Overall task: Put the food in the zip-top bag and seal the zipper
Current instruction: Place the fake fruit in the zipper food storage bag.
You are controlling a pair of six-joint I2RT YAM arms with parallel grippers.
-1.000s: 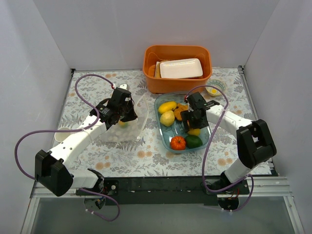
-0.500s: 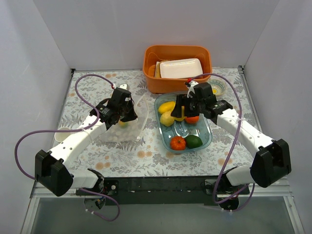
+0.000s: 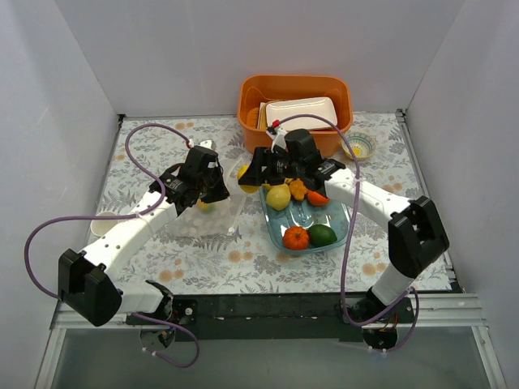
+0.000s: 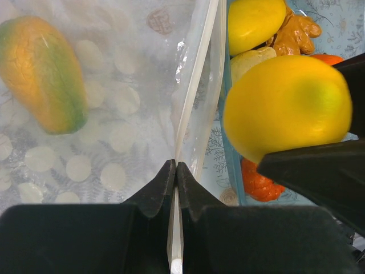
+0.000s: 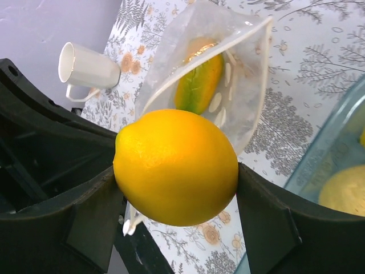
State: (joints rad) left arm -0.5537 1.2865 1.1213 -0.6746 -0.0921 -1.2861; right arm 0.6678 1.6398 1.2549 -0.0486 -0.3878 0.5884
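Note:
The zip-top bag (image 3: 212,209) lies left of the blue dish (image 3: 334,217), with one yellow-green fruit (image 4: 45,71) inside. My left gripper (image 3: 212,185) is shut on the bag's zipper (image 4: 197,85), its tips (image 4: 175,168) pinching the strip. My right gripper (image 3: 250,174) is shut on a yellow lemon (image 5: 175,166) and holds it above the table just beside the bag's mouth; the lemon also shows in the left wrist view (image 4: 285,108). In the dish lie a yellow fruit (image 3: 278,196), an orange knobbly piece (image 3: 298,189), a red-orange piece (image 3: 318,198), an orange pumpkin (image 3: 296,237) and a green fruit (image 3: 322,235).
An orange bin (image 3: 250,121) holding a white tray (image 3: 301,113) stands behind the dish. A small bowl (image 3: 358,147) sits at the back right. A white cup (image 3: 104,223) lies left of the bag. White walls close in three sides.
My right gripper has lifted the lemon out of the blue dish and carried it left to the bag's mouth. The left gripper has stayed on the zipper.

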